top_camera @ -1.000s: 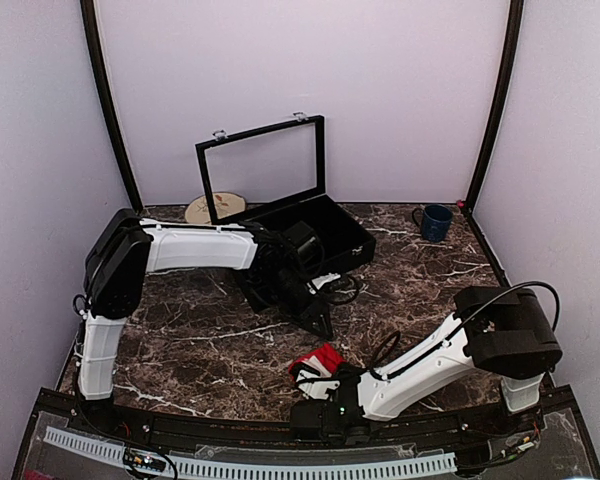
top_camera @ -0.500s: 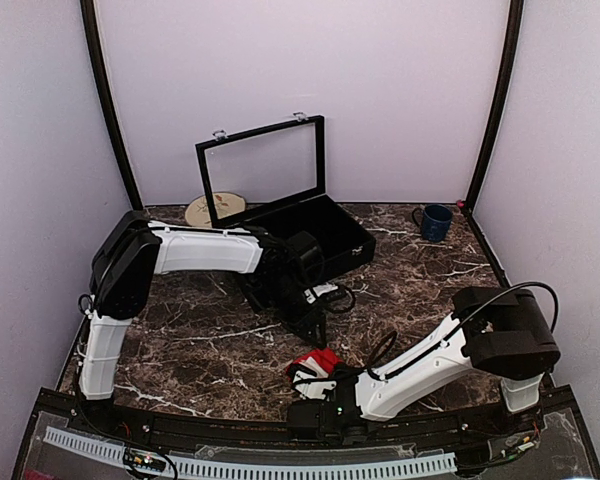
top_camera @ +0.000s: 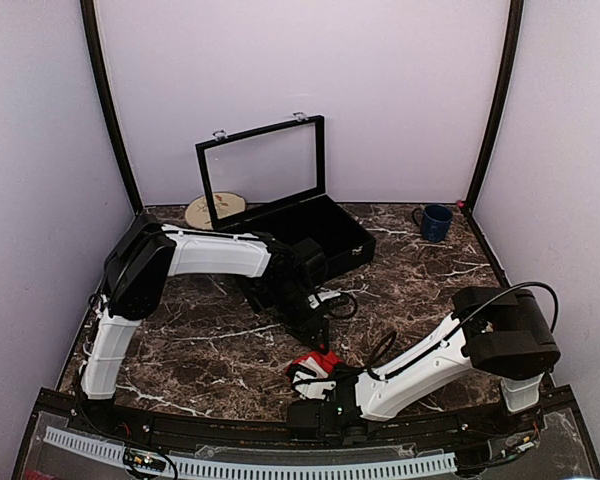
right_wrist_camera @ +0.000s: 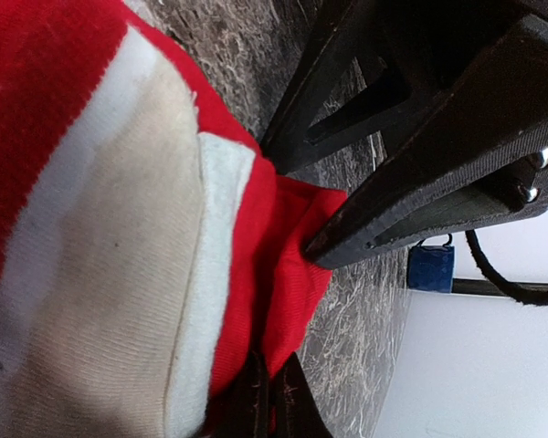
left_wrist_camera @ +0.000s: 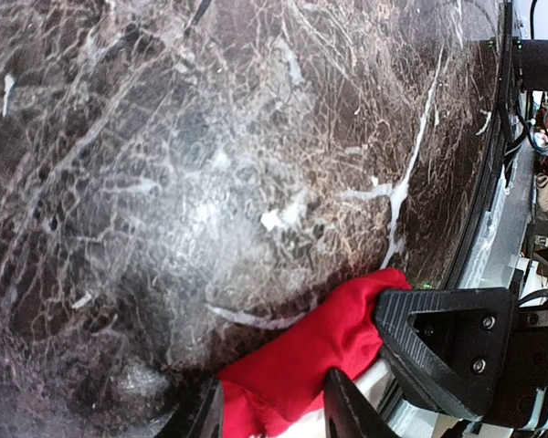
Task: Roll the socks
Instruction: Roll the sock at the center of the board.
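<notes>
sliding in from the case side, my left arm (top_camera: pixel 220 252) has carried its jaws down to the socks (top_camera: pixel 322 362), which they stood clear of a second ago. the socks lie bunched near the front edge of the tabletop (top_camera: pixel 200 340), red cloth with the cream cuff (right_wrist_camera: pixel 119 274) showing. my right jaws are pressed together on a fold of the red cloth, pinning it. my left jaws stand spread, tips straddling the bundle's far end. closing there should start the roll, i judge. black case (top_camera: pixel 340 235) and blue mug (top_camera: pixel 436 222) sit well apart.
</notes>
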Action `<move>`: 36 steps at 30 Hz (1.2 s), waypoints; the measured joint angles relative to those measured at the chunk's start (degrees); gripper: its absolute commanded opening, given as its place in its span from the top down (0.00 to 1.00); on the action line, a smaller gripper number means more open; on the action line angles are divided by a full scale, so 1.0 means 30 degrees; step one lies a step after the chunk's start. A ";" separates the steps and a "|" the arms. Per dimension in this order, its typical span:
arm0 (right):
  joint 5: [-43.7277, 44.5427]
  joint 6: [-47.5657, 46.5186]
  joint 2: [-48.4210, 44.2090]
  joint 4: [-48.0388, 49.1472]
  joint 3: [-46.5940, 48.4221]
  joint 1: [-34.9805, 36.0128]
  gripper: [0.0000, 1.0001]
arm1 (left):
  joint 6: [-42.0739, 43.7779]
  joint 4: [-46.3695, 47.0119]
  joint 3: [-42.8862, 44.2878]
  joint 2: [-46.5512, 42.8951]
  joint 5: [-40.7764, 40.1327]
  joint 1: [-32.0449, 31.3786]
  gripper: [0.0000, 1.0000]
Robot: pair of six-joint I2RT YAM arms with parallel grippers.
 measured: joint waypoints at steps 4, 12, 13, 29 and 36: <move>-0.0015 -0.0007 0.0000 0.0029 0.0000 0.0000 1.00 | 0.0000 -0.0051 0.0321 0.0270 0.0277 0.0000 0.58; 0.0022 -0.0219 -0.0015 0.0364 -0.0204 0.0007 1.00 | -0.0029 -0.0058 0.0933 0.0714 0.0721 0.0007 0.56; 0.0029 -0.0219 -0.0036 0.0393 -0.0233 0.0015 1.00 | -0.0058 -0.0058 0.1005 0.0772 0.0772 0.0007 0.55; 0.0051 -0.0146 -0.0619 0.0685 -0.1209 0.0036 1.00 | 0.0073 -0.0437 0.1851 0.0998 -0.0073 0.0561 0.52; 0.0051 -0.0197 -0.0758 0.0758 -0.1464 0.0044 1.00 | 0.0641 -0.0452 0.2171 0.0976 0.0444 0.0772 0.01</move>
